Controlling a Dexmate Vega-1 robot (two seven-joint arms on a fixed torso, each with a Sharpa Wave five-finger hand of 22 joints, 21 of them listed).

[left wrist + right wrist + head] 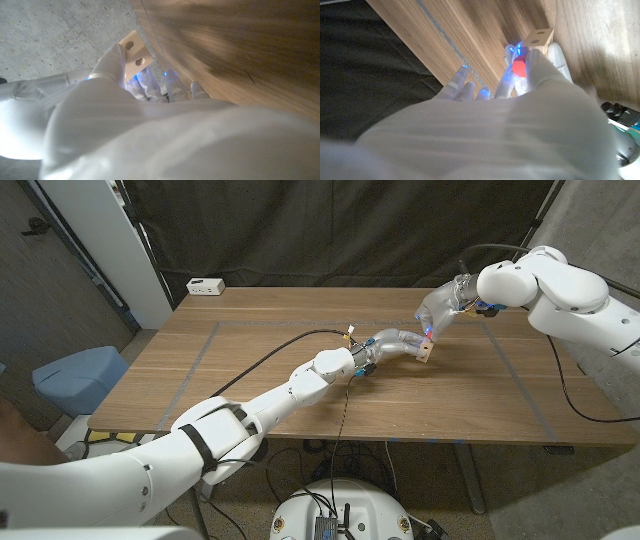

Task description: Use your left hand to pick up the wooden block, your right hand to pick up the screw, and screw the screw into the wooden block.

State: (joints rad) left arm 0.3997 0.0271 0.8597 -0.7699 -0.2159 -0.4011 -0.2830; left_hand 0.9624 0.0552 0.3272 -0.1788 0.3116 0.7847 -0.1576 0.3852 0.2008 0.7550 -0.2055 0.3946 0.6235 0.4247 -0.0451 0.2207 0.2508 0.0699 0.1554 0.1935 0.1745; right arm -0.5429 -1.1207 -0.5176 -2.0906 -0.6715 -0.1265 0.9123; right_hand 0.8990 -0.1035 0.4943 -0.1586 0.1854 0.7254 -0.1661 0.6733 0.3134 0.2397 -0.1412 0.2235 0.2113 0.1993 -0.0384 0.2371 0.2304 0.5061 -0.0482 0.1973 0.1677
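Wooden counter below. My left hand fingers clamp wooden block, holes exposed; my right hand fingers pinch red-headed screw at block, for threading.

head: high, looking down over table | wrists: very close behind each hand, turned, perhaps upside down | shared: wooden block

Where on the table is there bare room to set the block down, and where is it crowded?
Bare wood spans the table between the white power strip at the far left corner and the left arm, and along the near edge right of centre. It is crowded where the left hand and right hand meet at the wooden block.
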